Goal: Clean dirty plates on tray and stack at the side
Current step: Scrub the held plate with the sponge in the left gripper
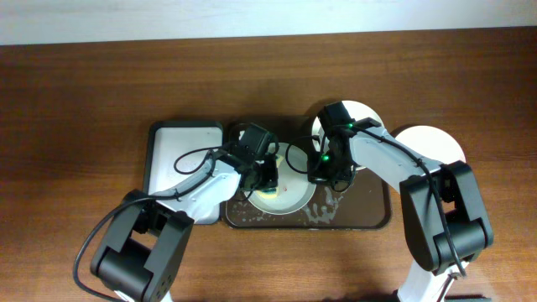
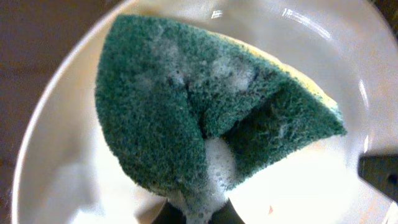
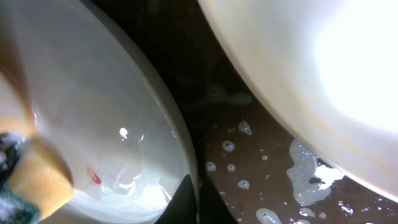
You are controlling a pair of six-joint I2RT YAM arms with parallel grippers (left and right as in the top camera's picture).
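A pale plate (image 1: 295, 195) lies on the dark brown tray (image 1: 373, 214), wet with foam. My left gripper (image 1: 267, 178) is shut on a green and yellow sponge (image 2: 186, 106) and presses it onto this plate (image 2: 298, 180). My right gripper (image 1: 323, 172) is shut on the plate's right rim (image 3: 186, 168), its jaws (image 3: 196, 202) pinching the edge. A small red sauce speck (image 3: 93, 176) remains on the plate (image 3: 112, 106). A white plate (image 1: 362, 113) sits at the tray's back, also in the right wrist view (image 3: 323, 74). Another white plate (image 1: 432, 143) lies right of the tray.
A smaller black-rimmed white tray (image 1: 180, 151) sits to the left of the brown tray. Soapy foam specks dot the brown tray floor (image 3: 249, 155). The wooden table (image 1: 84, 101) surrounds both trays.
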